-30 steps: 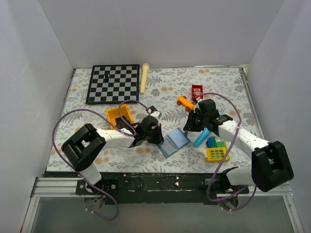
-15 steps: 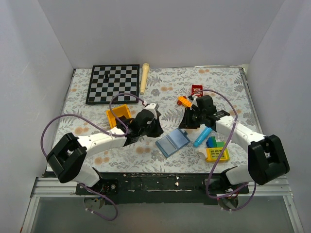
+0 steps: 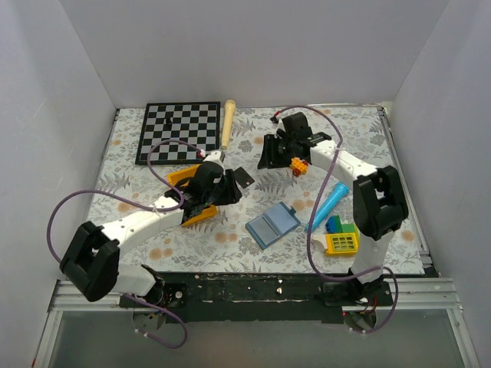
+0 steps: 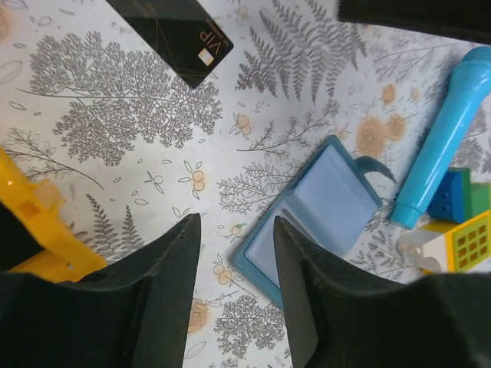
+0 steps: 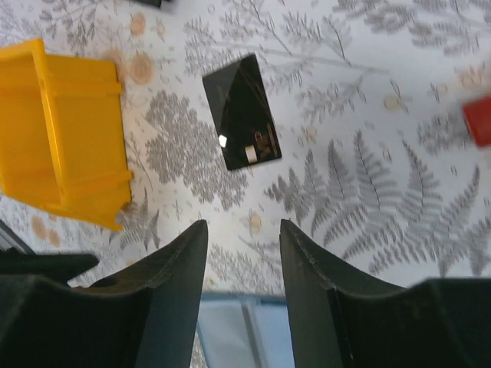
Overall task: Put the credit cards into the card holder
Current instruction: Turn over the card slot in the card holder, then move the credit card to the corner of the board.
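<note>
The card holder [image 3: 273, 225] lies open like a book at the table's front centre, its pale blue-grey inside up. It also shows in the left wrist view [image 4: 311, 218] and at the bottom of the right wrist view [image 5: 245, 333]. One black credit card [image 3: 243, 177] lies flat on the floral cloth behind it, seen too in the left wrist view [image 4: 175, 34] and the right wrist view [image 5: 242, 123]. I cannot make out a second card. My left gripper [image 3: 222, 188] [image 4: 234, 222] is open and empty, left of the card. My right gripper [image 3: 270, 153] [image 5: 243, 226] is open and empty, behind the card.
A yellow bin [image 3: 192, 201] [image 5: 61, 146] sits under my left arm. A chessboard [image 3: 178, 132] and a wooden stick [image 3: 227, 123] lie at the back left. An orange toy [image 3: 298, 163], a bright blue tube [image 3: 328, 205] and coloured blocks [image 3: 341, 239] are on the right.
Both grippers have drawn back from the open card holder toward the back of the table. The right arm swung far back and left. The card holder stays open where it was.
</note>
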Robot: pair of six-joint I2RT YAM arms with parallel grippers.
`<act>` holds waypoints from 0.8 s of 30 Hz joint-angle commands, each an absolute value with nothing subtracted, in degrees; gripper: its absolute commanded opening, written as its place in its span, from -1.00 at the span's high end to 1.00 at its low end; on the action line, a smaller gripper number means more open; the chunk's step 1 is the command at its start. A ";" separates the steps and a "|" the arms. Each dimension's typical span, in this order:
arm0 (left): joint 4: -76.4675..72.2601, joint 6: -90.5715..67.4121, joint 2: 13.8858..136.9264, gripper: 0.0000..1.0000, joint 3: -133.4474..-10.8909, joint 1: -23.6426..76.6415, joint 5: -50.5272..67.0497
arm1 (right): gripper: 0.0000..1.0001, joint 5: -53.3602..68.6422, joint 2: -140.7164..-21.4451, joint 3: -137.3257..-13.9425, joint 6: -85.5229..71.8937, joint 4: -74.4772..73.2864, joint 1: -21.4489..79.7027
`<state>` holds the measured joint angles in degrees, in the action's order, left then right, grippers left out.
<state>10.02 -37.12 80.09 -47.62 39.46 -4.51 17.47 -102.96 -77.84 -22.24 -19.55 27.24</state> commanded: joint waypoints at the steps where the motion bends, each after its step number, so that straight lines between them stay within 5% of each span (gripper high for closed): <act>1: 14.76 -36.56 70.50 0.04 -49.83 37.27 -7.20 | -0.04 15.13 -112.64 -92.59 -20.13 -25.56 30.75; 7: 21.00 -36.12 64.34 -0.35 -51.50 33.32 -7.65 | -0.04 5.64 -125.40 -110.54 -19.86 -34.00 35.85; 20: 23.20 -35.24 58.80 -0.40 -50.19 30.41 -5.80 | -0.08 -11.94 -138.16 -127.44 -23.99 -42.45 40.25; 24: 23.29 -34.98 58.10 -0.40 -49.40 29.97 -5.01 | -0.25 -13.80 -139.48 -129.11 -24.96 -43.15 40.34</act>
<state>22.48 -35.99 60.07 -50.09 30.65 -6.11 -8.75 -138.10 -125.14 -23.11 -41.01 40.16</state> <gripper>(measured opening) 0.696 0.568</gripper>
